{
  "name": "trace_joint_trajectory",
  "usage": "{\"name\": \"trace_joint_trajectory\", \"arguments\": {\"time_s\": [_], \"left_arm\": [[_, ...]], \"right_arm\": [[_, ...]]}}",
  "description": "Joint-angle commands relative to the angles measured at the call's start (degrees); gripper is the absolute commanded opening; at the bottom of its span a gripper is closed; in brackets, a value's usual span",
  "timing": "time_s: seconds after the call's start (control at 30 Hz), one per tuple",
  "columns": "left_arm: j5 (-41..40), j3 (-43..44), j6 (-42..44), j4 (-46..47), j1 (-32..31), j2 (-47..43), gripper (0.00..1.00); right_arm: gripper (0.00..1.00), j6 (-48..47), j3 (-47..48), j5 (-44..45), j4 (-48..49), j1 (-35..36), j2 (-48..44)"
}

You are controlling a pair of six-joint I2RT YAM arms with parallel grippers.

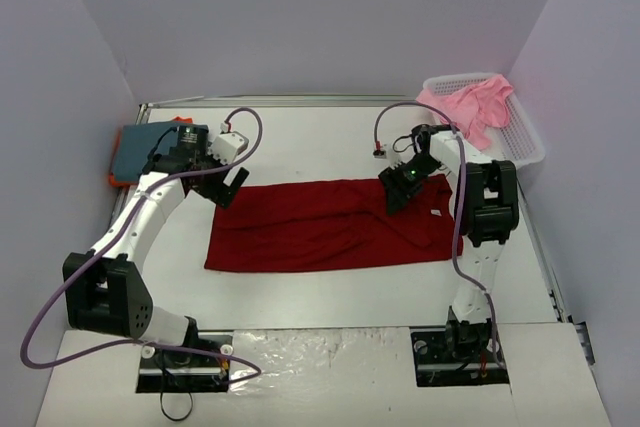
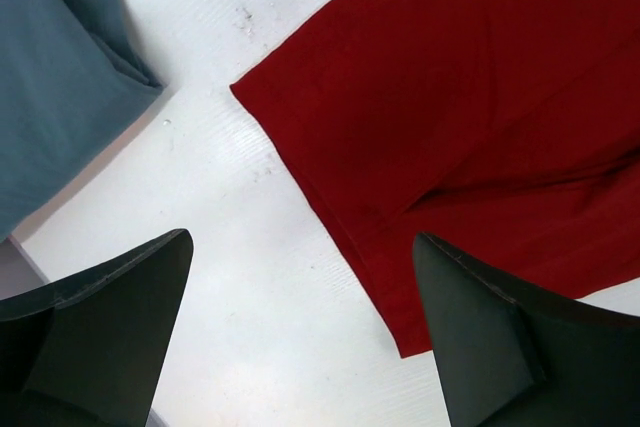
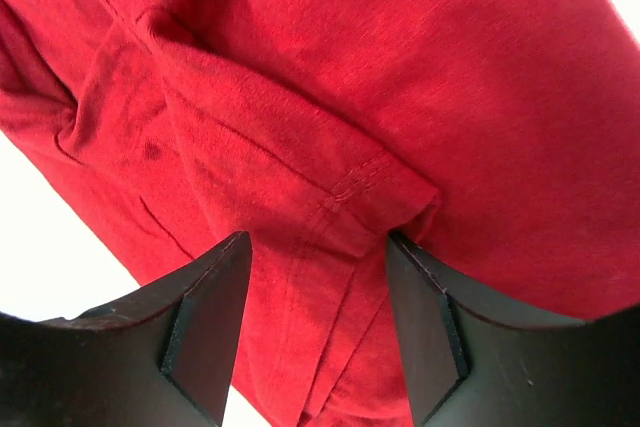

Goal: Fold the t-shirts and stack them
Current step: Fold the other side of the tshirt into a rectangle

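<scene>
The dark red t-shirt (image 1: 330,222) lies on the table as a long folded band with a few creases. My left gripper (image 1: 232,185) hovers at its far left corner, open. In the left wrist view, the left gripper (image 2: 302,239) has bare table between its fingers, and the red shirt's (image 2: 480,97) edge runs past the right finger. My right gripper (image 1: 398,192) is over the shirt's right part. In the right wrist view, the right gripper (image 3: 318,237) is open, jaws apart above a stitched sleeve hem (image 3: 350,187), not pinching it.
A folded teal-blue t-shirt (image 1: 140,147) lies at the far left on an orange one (image 1: 115,179); the teal-blue t-shirt (image 2: 50,77) also shows in the left wrist view. A light pink t-shirt (image 1: 470,107) hangs over the white lattice basket (image 1: 522,142) at the far right.
</scene>
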Motion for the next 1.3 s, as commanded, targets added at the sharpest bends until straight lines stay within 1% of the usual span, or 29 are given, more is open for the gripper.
{"name": "trace_joint_trajectory", "arguments": {"time_s": [0.0, 0.13, 0.27, 0.33, 0.4, 0.47, 0.53, 0.57, 0.6, 0.67, 0.73, 0.83, 1.03, 1.2, 1.27], "left_arm": [[-2.69, 1.06, -1.16, 0.65, 0.42, -2.08, 0.92], [-2.87, 0.79, -1.15, 0.48, 0.6, -2.96, 0.92], [-2.7, 1.06, -1.5, 0.3, 0.77, -2.7, 0.92], [-2.52, 1.14, -1.51, 0.13, 0.77, -2.53, 0.92], [-2.34, 1.15, -1.51, -0.05, 0.77, -2.61, 0.92], [-2.25, 1.06, -1.59, -0.05, 0.86, -2.79, 0.92], [-1.91, 0.79, -1.59, 0.21, 0.77, -3.05, 0.92], [-1.56, 0.62, -1.68, 0.3, 0.86, -3.14, 0.91], [-1.38, 0.44, -1.77, 0.39, 0.86, -3.31, 0.92], [-1.11, 0.09, -1.94, 0.56, 0.78, -3.49, 0.92], [-0.85, -0.7, -2.03, 1.17, 0.77, -4.1, 0.92], [-0.41, -1.4, -2.12, 1.62, 0.86, -4.81, 0.92], [0.12, -1.76, -2.12, 1.97, 0.78, -5.69, 0.92], [0.82, -2.19, -2.21, 2.32, 0.77, -5.86, 0.92], [1.35, -2.54, -2.21, 2.32, 0.77, -5.78, 0.92]], "right_arm": [[0.52, -3.12, 3.37, -2.56, -2.38, -0.28, 2.09], [0.51, -4.35, 3.55, -2.82, -3.0, -0.28, 3.33], [0.47, -4.88, 3.82, -2.47, -3.44, -0.28, 3.86], [0.38, -4.97, 3.9, -2.47, -3.79, -0.37, 3.51], [0.33, -4.97, 3.82, -2.47, -4.32, -0.37, 2.89], [0.31, -4.88, 3.47, -2.47, -4.76, -0.29, 1.14], [0.26, -4.53, 3.29, -1.95, -4.93, -0.2, -0.7], [0.22, -4.27, 3.29, -1.86, -5.02, -0.11, -1.32], [0.12, -4.01, 3.29, -1.34, -5.37, -0.02, -2.37], [0.03, -3.65, 3.03, -0.98, -5.72, 0.24, -3.43], [0.0, -3.39, 2.41, -0.11, -5.99, 0.94, -5.36], [0.0, -3.04, 1.36, 1.82, -5.81, 2.26, -8.78], [0.0, -1.02, -1.28, 5.7, -6.08, 7.35, -14.59], [0.0, -0.75, -6.19, 8.6, -7.48, 12.97, -17.76], [0.1, -0.75, -8.21, 10.52, -8.01, 14.82, -18.38]]}}
